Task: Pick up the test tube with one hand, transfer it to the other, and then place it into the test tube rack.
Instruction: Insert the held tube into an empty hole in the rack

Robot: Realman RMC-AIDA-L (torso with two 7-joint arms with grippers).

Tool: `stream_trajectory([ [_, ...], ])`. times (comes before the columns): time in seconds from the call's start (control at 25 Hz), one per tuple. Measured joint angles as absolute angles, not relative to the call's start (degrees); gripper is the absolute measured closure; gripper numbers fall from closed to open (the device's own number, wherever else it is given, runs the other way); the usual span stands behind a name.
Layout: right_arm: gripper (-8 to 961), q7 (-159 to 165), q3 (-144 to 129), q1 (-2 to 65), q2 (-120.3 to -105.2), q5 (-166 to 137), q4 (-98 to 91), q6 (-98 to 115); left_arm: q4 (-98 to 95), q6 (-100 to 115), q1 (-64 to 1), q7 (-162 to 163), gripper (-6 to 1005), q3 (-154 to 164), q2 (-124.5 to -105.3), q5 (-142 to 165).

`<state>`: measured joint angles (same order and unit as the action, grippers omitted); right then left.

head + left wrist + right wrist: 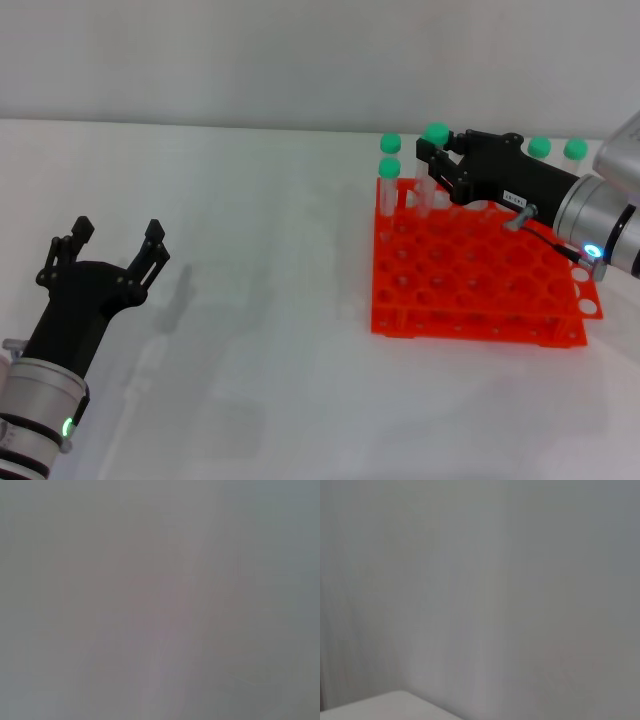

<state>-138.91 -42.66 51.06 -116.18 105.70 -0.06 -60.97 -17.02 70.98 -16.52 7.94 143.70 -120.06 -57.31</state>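
Observation:
The orange test tube rack stands at the right of the white table. My right gripper reaches over the rack's back left corner. Its black fingers are closed on a test tube just below its green cap. The tube stands upright, and its lower part goes down among the rack's back holes. My left gripper is open and empty low at the left, far from the rack. The left wrist view shows only blurred grey surface; the right one also shows a white corner at the bottom left.
Two green-capped tubes stand in the rack's left back corner. Two more caps show at the back right, behind my right arm. The white table stretches between my left gripper and the rack.

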Motion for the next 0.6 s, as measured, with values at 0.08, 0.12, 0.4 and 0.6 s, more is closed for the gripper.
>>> stream_trajectory([
  [0.08,727,-138.9,-42.7,51.1,-116.19,105.6,0.1,-60.2,-17.0,71.0,-16.5,8.1,112,143.7,-120.05,-57.3],
  [0.12,727,-138.9,-42.8,51.1,-116.19,105.6,0.3,-59.8,-17.0,71.0,-16.5,8.1,112,143.7,-120.06,-57.3],
  [0.4,728,-139.0,-43.1,51.1,-116.19,105.1,1.4,-58.3,-16.9,70.9,-17.0,8.2,112,143.7,-120.06,-57.3],
  [0.6,732,-138.7,-43.6,51.1,-116.19,103.8,1.6,-57.2,-16.9,70.9,-17.1,8.2,112,143.7,-120.06,-57.3],
])
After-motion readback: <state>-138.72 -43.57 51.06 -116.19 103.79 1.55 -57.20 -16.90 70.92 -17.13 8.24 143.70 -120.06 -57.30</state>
